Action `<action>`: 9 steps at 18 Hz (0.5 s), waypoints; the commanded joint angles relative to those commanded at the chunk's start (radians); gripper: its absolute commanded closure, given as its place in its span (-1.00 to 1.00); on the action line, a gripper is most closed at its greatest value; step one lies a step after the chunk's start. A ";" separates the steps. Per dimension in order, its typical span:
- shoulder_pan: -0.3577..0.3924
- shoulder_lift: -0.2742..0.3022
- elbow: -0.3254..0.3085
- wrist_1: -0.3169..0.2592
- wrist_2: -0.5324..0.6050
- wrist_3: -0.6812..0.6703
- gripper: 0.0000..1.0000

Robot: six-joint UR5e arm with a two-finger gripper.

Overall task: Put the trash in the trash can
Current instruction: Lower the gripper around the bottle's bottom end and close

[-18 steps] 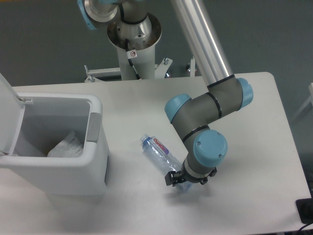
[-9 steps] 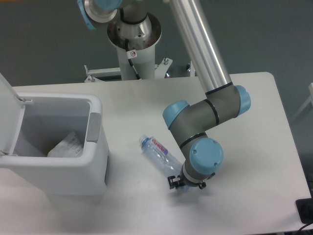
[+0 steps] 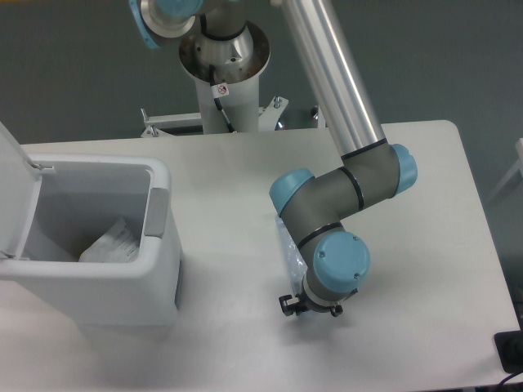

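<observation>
The clear plastic water bottle [image 3: 288, 251] lies on the table. Only a clear stretch of it shows at the left of the arm's wrist, and its label is hidden. My gripper [image 3: 308, 305] points down under the blue wrist cap, mostly hidden, and is shut on the bottle's base. The white trash can [image 3: 160, 214] stands open at the left, well apart from the gripper. The wrinkly white wrapper [image 3: 111, 242] lies inside it.
The can's hinged lid [image 3: 11, 193] stands up at the far left. The arm's base column [image 3: 222, 73] is behind the table's back edge. A dark object [image 3: 511, 349] sits at the lower right corner.
The bottle lay flat on the table with the gripper over its base. It has now swung round on the table and mostly behind the wrist, and the wrist has moved slightly lower.
</observation>
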State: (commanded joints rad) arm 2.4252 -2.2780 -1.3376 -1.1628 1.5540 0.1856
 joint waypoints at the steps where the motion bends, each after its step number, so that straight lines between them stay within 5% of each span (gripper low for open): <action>1: 0.000 0.002 0.000 0.000 -0.002 0.002 -0.02; 9: 0.002 0.028 0.002 0.008 -0.028 0.005 0.05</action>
State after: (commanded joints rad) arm 2.4267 -2.2504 -1.3361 -1.1551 1.5264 0.1902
